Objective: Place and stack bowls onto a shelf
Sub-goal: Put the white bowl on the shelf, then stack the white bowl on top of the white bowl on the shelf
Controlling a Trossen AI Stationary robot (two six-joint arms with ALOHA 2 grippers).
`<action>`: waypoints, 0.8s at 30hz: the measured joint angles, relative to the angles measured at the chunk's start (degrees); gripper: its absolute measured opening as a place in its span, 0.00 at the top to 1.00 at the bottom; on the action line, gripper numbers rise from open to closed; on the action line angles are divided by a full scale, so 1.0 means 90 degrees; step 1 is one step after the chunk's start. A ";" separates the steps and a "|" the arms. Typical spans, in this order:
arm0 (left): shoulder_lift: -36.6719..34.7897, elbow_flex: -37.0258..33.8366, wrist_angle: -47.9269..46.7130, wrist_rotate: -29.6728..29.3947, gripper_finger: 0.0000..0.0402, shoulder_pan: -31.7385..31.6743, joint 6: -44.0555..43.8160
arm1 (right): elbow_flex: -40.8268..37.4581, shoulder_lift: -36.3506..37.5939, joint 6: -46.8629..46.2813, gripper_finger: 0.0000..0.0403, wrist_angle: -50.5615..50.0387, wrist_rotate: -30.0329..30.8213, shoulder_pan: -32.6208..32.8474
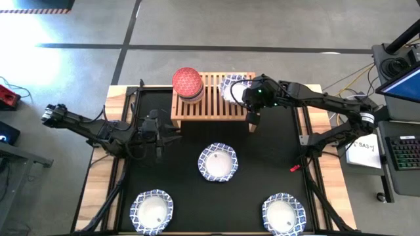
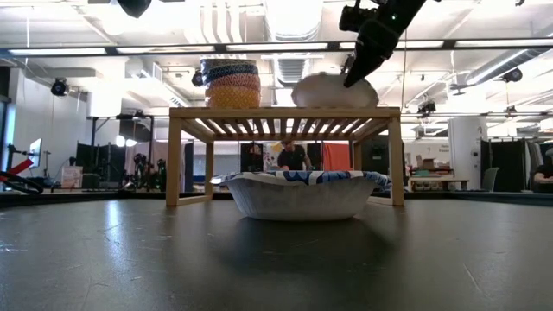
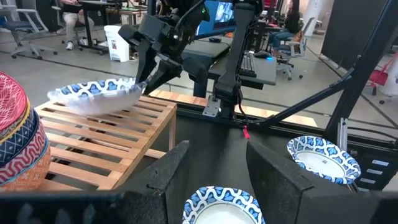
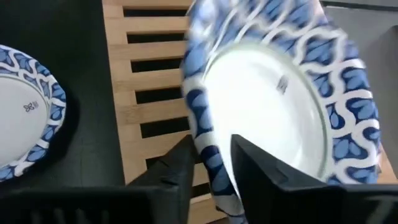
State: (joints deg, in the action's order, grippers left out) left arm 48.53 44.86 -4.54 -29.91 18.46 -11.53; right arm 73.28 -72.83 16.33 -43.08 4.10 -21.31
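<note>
The right gripper (image 1: 246, 98) has its jaws open around a white bowl's (image 1: 233, 87) rim, tilted over the shelf (image 1: 213, 115). The left gripper's (image 1: 172, 134) jaws are released, near the shelf.

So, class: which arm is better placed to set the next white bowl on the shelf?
The right. Its gripper is already releasing the rim of a white bowl above the shelf. The left gripper waits open and empty beside it.
</note>
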 joint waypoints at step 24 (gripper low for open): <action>0.0442 0.0000 -0.1965 0.1180 0.65 0.0003 -0.3743 | 0.0961 0.0102 -0.2091 0.63 -0.0601 -0.1011 0.1103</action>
State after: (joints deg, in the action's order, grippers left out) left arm 52.51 44.86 -22.22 -19.29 18.49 -45.21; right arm 81.93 -71.92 -2.49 -48.49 -5.00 -11.38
